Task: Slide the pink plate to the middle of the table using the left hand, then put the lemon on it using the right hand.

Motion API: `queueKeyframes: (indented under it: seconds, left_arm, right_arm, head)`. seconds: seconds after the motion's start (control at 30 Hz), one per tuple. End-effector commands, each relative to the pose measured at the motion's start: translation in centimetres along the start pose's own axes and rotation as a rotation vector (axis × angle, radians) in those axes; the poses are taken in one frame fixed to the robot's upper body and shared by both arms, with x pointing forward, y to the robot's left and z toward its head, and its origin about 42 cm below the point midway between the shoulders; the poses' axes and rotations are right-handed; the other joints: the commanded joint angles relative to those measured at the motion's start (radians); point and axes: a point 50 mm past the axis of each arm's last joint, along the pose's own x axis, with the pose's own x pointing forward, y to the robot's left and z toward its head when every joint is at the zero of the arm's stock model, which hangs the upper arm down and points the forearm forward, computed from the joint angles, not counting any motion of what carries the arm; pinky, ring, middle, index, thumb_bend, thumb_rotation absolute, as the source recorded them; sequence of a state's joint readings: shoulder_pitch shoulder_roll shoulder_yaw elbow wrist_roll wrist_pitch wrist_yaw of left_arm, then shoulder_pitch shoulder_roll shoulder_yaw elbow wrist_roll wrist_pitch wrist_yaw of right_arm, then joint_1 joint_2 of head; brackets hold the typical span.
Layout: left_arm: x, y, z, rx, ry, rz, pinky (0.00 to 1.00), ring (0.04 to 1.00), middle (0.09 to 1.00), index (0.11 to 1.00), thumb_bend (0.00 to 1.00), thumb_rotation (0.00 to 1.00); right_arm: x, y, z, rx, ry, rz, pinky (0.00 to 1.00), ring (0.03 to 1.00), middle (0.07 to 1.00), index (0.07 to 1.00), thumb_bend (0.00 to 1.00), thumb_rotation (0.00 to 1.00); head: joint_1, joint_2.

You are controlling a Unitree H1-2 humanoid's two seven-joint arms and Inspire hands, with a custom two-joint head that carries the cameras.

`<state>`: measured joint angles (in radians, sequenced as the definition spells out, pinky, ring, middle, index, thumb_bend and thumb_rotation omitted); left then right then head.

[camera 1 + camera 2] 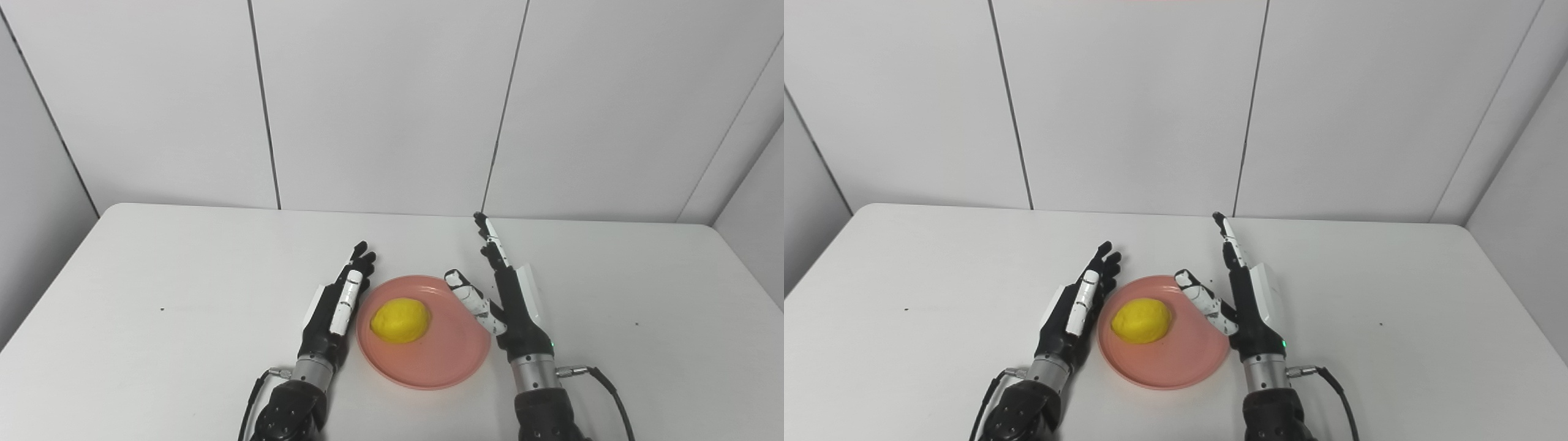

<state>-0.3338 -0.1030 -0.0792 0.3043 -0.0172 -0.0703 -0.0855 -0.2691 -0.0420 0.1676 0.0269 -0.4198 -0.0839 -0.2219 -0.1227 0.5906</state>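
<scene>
No brand, label or writing can be read anywhere: the white plates on the fingers and the backs of both hands are blank, and the wall carries no marks.

The tabletop (184, 294) is plain matte white with rounded far corners, and a few tiny dark specks lie scattered on it. Behind it stands a wall (380, 104) of pale grey-white panels split by thin dark seams, with side panels angling in at the left and right edges of the view.

The pink plate (429, 361) sits flat near the middle of the tabletop, toward the near edge. The lemon (400, 320) lies on the plate, in its left half, apart from both hands.

The left robot hand (340, 303) lies just beside the plate's left rim, fingers stretched forward and held close together, holding nothing; whether it touches the rim cannot be told. Its black forearm comes in from the bottom left with a thin cable at the wrist.

The right robot hand (505, 294) stands on edge at the plate's right side, fingers straight and pointing away toward the wall, thumb spread out leftward over the plate's right rim. It is spread and holds nothing. A small green light glows at its wrist, and a dark cable (603, 383) trails from a plug there toward the bottom edge.
</scene>
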Motion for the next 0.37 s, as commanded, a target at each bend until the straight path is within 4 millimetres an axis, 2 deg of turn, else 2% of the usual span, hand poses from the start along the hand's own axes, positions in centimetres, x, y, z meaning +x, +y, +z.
queueKeyframes:
  seconds: [0.0,0.17,0.33]
  left_arm:
    - [-0.8,0.5,-0.8,-0.012,0.018,0.01,0.98,0.959,0.95,0.953,0.59,1.0]
    - [-0.8,0.6,-0.9,-0.02,0.021,0.012,0.99,0.957,0.949,0.952,0.59,1.0]
    - [-0.9,0.8,-0.9,-0.015,0.019,0.017,0.98,0.952,0.944,0.945,0.6,1.0]
  right_arm:
    - [0.8,-0.6,1.3,0.039,-0.065,-0.038,0.87,0.917,0.928,0.936,0.65,1.0]
    - [0.6,-1.3,0.4,0.062,-0.014,-0.063,0.87,0.909,0.915,0.93,0.62,1.0]
    - [0.4,-1.5,-1.0,0.175,0.047,-0.066,0.89,0.922,0.923,0.932,0.62,1.0]
  head:
    - [-0.001,-0.001]
    - [-0.008,0.0]
    - [-0.014,0.001]
